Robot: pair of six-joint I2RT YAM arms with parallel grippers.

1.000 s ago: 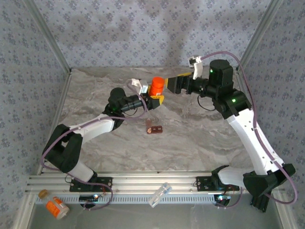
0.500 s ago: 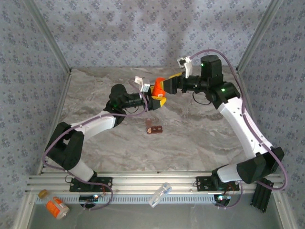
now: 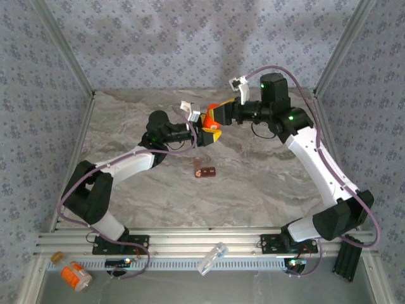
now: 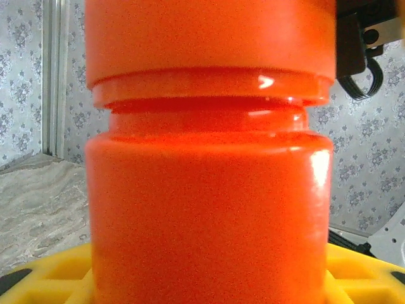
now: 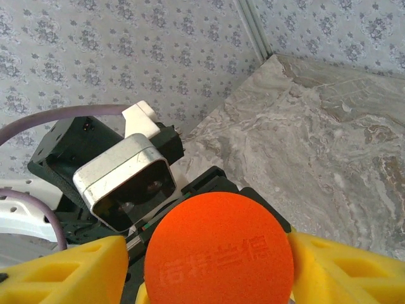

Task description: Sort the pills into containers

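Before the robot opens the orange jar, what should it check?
1. Hold of the left gripper on the orange jar: ok, shut on its body.
2. Hold of the right gripper on the cap: not yet, a finger on each side but still closing.
3. Seat of the cap on the jar: ok.
4. Place of the pill box: ok, on the table, apart from both arms.
5. Pill box lids open: cannot tell.
6. What is inside the jar: cannot tell.

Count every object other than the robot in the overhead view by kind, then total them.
Orange bottles: 2
Compartment box: 1
Clear tube: 1
Small amber item, too small to identify: 1
Total: 5
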